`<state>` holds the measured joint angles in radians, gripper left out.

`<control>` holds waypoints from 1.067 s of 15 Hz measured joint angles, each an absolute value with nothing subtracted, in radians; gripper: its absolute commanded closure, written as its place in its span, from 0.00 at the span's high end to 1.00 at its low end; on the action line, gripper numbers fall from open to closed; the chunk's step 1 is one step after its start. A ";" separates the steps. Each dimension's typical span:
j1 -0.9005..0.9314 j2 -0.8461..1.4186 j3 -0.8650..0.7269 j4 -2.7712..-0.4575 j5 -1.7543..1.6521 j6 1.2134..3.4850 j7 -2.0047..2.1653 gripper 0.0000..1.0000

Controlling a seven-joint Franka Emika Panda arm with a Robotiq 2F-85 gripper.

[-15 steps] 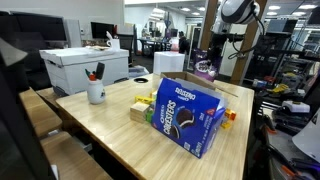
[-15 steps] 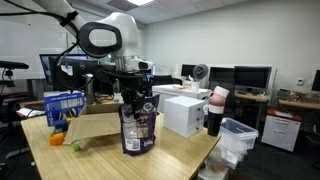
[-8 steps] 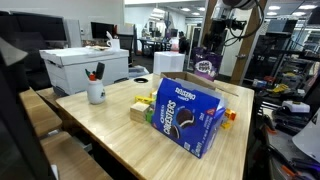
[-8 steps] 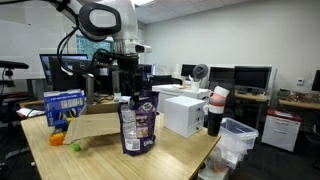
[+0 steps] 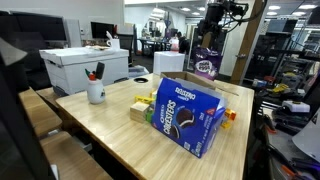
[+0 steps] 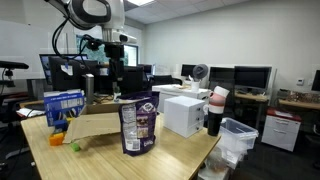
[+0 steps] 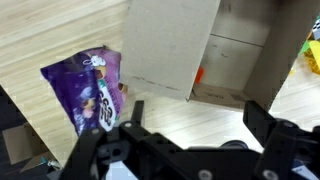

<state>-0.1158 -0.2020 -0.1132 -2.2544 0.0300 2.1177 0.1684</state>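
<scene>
Above the purple snack bag [image 6: 137,125], the gripper [image 6: 117,86] hangs clear of it, jaws wide apart, nothing between them; wrist view shows both fingers [image 7: 135,108] spread and empty. Bag stands upright on the wooden table [image 5: 110,135], near one edge, just beside an open cardboard box [image 7: 170,45]. Blue Oreo box [image 5: 190,115] sits well apart from the bag. White mug [image 5: 96,93] holding pens stands near another edge
</scene>
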 measured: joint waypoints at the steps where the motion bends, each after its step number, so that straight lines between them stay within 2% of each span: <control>1: -0.107 -0.201 -0.101 -2.254 0.037 2.107 0.192 1.00; 9: -0.058 -0.140 -0.017 -2.255 0.043 2.091 0.360 0.99; 10: -0.051 -0.121 -0.011 -2.256 0.043 2.088 0.370 0.75; 11: -0.045 -0.103 -0.007 -2.255 0.043 2.086 0.379 0.74; 13: -0.039 -0.077 -0.004 -2.255 0.043 2.086 0.388 0.65; 16: -0.036 -0.036 -0.006 -2.247 0.043 2.075 0.393 0.45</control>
<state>-0.0363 -0.0361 -0.0057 -2.2474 0.0433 2.0751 0.3927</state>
